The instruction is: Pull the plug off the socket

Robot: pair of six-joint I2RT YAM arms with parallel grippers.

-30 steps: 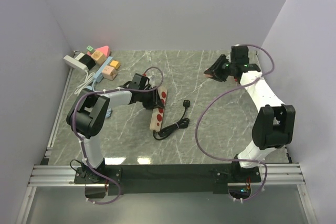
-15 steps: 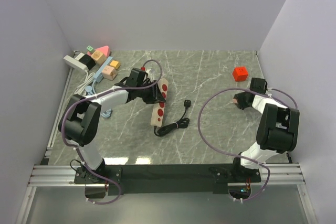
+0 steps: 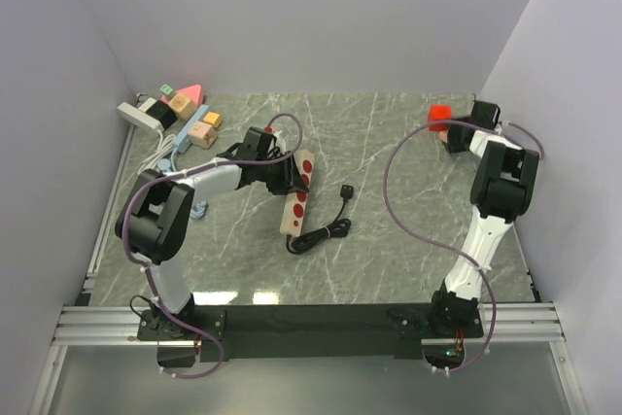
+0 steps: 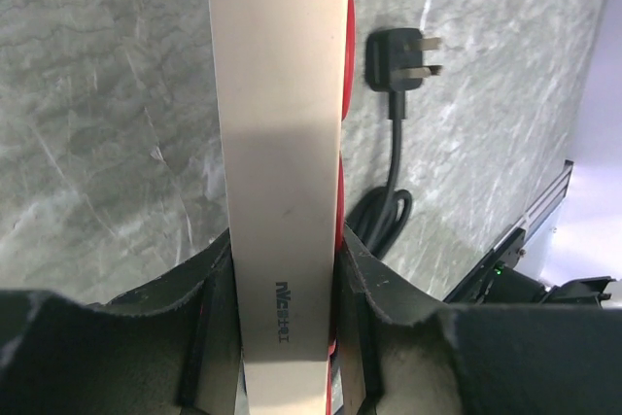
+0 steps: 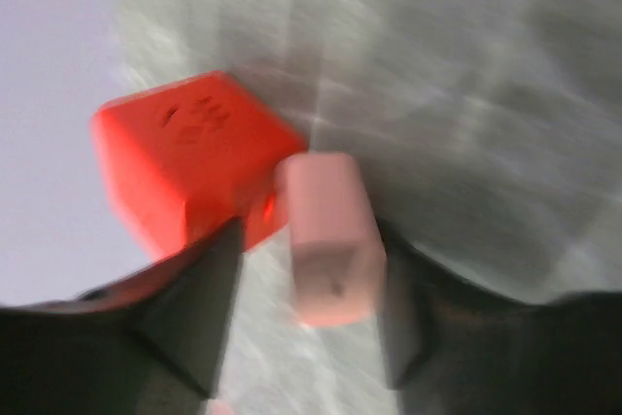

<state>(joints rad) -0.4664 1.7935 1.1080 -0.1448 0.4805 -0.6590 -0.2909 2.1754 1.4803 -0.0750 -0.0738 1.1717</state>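
**Left wrist view: strip clamped, plug lying free**

The left gripper [image 4: 287, 264] pinches the cream power strip [image 4: 277, 94] between its jaws. The black plug [image 4: 398, 57] lies on the marble table [image 4: 97, 94] beside the strip, prongs bare. In the blurred right wrist view, the right gripper [image 5: 306, 240] stands parted around a pink block [image 5: 330, 230], next to a red cube [image 5: 185, 167]

My top camera sits high behind the arm bases [image 3: 170, 323], looking down over the whole marble table [image 3: 243, 269]. Left wrist view is tight on the power strip [image 4: 282, 143], looking along it to the plug [image 4: 400, 57]; both show from above too. Right wrist view, blurred, is close over the red cube [image 5: 185, 167], also seen overhead.
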